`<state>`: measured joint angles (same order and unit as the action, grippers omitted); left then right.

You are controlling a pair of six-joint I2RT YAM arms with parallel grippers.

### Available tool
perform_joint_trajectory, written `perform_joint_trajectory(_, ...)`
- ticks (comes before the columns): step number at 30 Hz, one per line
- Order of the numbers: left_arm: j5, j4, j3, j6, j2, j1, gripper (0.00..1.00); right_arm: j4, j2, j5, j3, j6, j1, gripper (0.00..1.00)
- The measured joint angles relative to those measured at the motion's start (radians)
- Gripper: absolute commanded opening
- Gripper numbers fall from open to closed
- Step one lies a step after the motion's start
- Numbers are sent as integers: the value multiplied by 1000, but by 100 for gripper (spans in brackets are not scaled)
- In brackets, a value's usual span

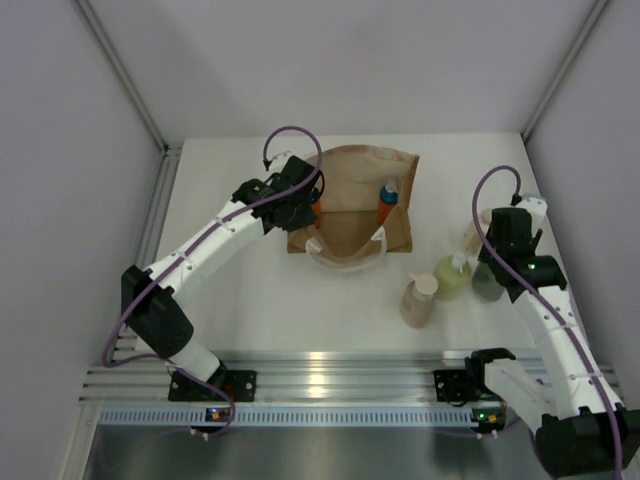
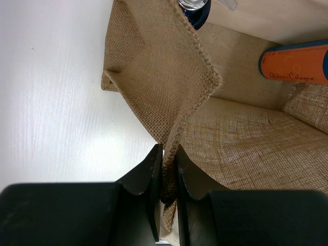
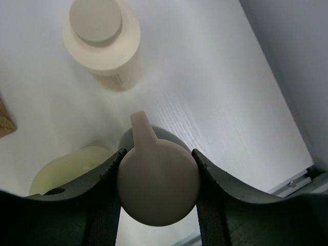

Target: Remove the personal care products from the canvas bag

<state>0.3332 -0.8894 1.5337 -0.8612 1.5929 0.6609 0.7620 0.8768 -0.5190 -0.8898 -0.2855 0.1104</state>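
Observation:
The tan canvas bag point(image 1: 352, 175) lies in the middle of the table with its mouth toward me. My left gripper point(image 1: 308, 205) is shut on the bag's left rim, the fabric point(image 2: 169, 102) pinched between the jaws point(image 2: 169, 151). Two orange bottles with blue caps are inside, one at the right point(image 1: 385, 207) point(image 2: 297, 62) and one next to the left gripper point(image 1: 317, 212). My right gripper point(image 1: 492, 262) point(image 3: 159, 154) is shut on the pale pump top point(image 3: 158, 187) of the dark green bottle point(image 1: 487, 284). The cream bottle point(image 3: 102, 43), the yellow-green bottle point(image 1: 452, 278) point(image 3: 72, 171) and the pinkish-beige bottle point(image 1: 420, 301) stand on the table.
The three freed bottles cluster right of the bag, close around my right gripper. A grey wall point(image 3: 287, 56) runs along the table's right side. A metal rail point(image 1: 320, 380) crosses the near edge by the arm bases.

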Motion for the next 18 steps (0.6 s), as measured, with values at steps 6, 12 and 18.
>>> perform_joint_trajectory(6,-3,0,0,4,0,0,0,-90,-5,54,111,-52,-34,0)
perform_joint_trajectory(12,-3,1,0,11,0,0,0,-168,-15,69,146,-60,-61,25)
perform_joint_trajectory(18,-2,7,-8,15,-6,0,0,-182,-32,110,156,-75,-61,80)
